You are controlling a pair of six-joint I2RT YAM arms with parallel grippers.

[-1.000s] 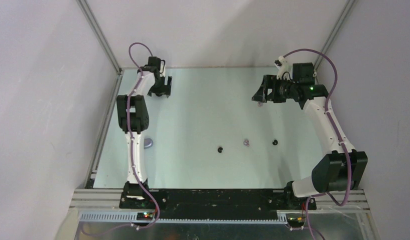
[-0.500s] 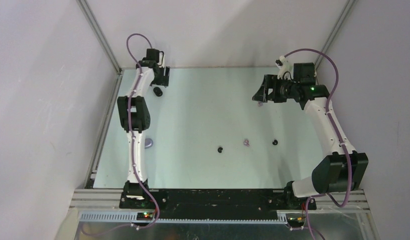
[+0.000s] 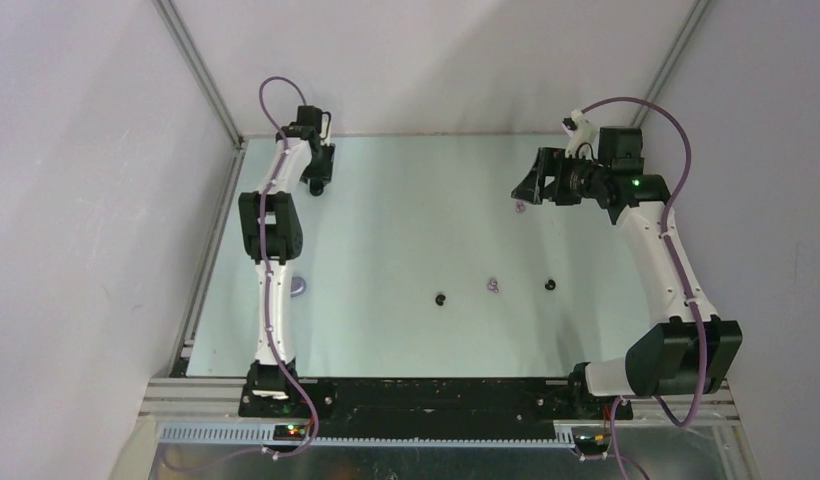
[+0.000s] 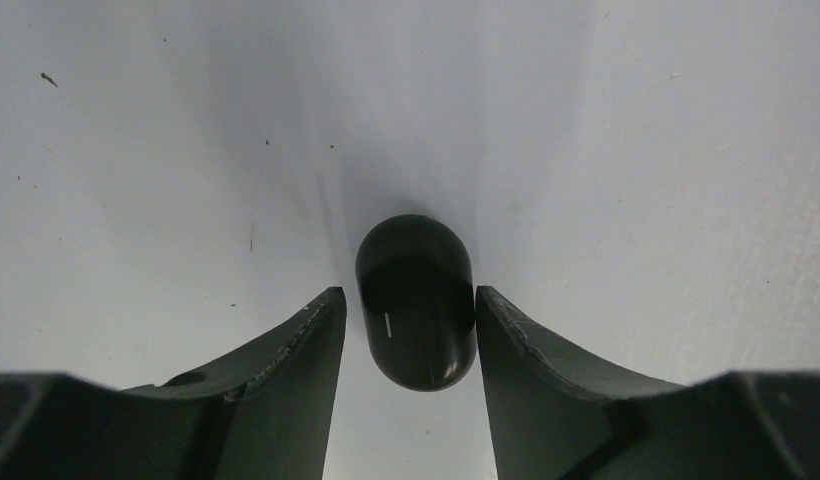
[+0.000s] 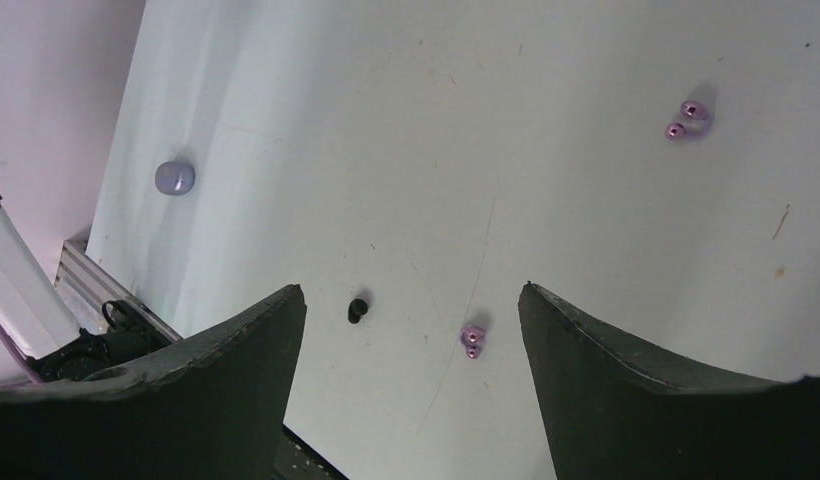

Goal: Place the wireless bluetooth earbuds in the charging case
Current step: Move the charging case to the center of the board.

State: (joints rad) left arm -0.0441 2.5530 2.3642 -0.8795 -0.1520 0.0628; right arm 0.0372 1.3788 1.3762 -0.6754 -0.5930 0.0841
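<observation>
Black case, closed, sits between jaws of the left gripper.

The left arm and the right arm are built alike: slim white links joined by chunky black joint housings. Each carries a purple cable that loops free above the wrist and then runs down along the white links. A small green light glows on the right arm's wrist housing. Each arm stands on a black base. The left claw and the right claw have dark matte fingers with curved inner edges, faintly rough along the rim.
</observation>
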